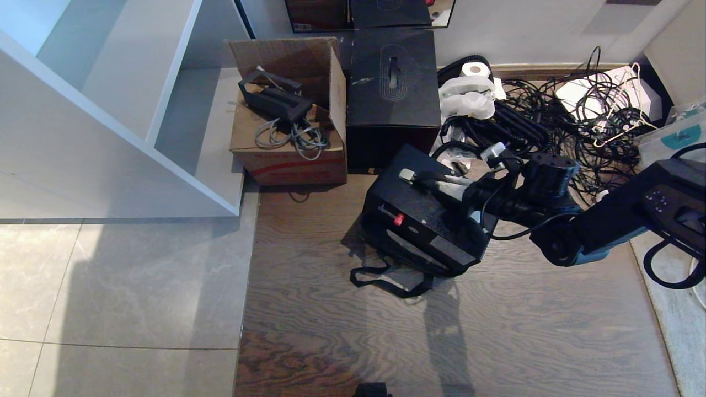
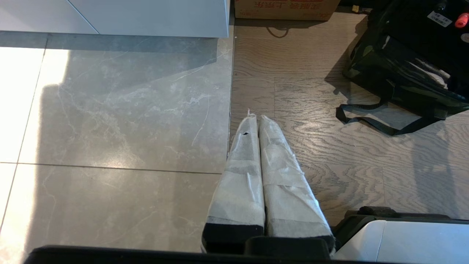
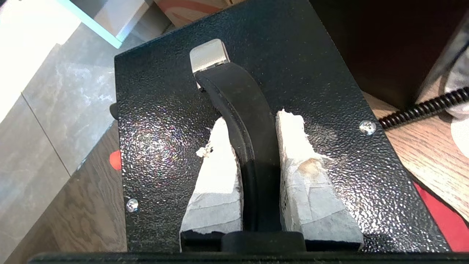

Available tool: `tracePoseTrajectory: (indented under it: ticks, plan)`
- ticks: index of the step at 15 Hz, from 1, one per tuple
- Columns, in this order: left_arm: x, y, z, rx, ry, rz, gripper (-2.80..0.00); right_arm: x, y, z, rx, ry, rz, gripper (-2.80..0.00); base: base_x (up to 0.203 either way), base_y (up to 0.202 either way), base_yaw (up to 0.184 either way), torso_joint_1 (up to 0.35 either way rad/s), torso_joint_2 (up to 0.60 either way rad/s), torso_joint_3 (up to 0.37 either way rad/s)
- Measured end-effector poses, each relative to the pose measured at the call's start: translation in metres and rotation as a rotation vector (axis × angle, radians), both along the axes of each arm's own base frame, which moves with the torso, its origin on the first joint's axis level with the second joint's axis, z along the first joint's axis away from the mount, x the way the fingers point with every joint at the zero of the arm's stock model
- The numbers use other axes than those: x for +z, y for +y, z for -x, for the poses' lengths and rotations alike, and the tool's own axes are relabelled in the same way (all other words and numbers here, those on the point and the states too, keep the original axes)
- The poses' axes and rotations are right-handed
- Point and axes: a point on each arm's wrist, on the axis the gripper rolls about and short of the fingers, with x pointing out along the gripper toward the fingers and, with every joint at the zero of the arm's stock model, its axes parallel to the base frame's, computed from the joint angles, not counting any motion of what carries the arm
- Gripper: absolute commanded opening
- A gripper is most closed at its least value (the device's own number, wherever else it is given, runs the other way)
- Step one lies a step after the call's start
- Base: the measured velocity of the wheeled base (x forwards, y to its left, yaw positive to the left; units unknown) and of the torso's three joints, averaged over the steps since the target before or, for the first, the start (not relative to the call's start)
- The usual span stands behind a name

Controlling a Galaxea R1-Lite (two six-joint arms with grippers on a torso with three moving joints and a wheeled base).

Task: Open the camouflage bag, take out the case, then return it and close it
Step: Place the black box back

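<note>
The black case [image 1: 424,220] stands tilted on the wooden floor, its red latch [image 1: 398,219] facing me. Its lower part sits in the open camouflage bag [image 1: 411,262], whose black straps [image 1: 386,282] lie on the floor in front. My right gripper [image 3: 254,119] is shut on the case's black handle [image 3: 234,88], one taped finger on each side; in the head view the right gripper [image 1: 441,186] reaches in from the right. The left wrist view shows the bag [image 2: 381,69] and the case [image 2: 421,22] from the side. My left gripper [image 2: 255,117] is parked high over the floor, shut and empty.
A big black cube box [image 1: 391,88] stands right behind the case, next to an open cardboard box [image 1: 287,132]. A tangle of black cables [image 1: 551,121] and white rolls lie at the back right. A white shelf unit [image 1: 110,110] fills the left.
</note>
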Motion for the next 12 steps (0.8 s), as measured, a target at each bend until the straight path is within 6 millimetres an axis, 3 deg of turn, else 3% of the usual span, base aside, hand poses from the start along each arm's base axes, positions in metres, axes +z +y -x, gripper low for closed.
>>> tracePoseTrajectory:
  ticks: [12]
  plan:
    - [0.000, 0.000, 0.000, 0.002, 0.000, -0.001, -2.80, -0.031, 0.001, -0.017, -0.028, 0.024, 0.027, -2.80, 0.000, 0.000, 0.000, 0.000, 0.00, 0.000]
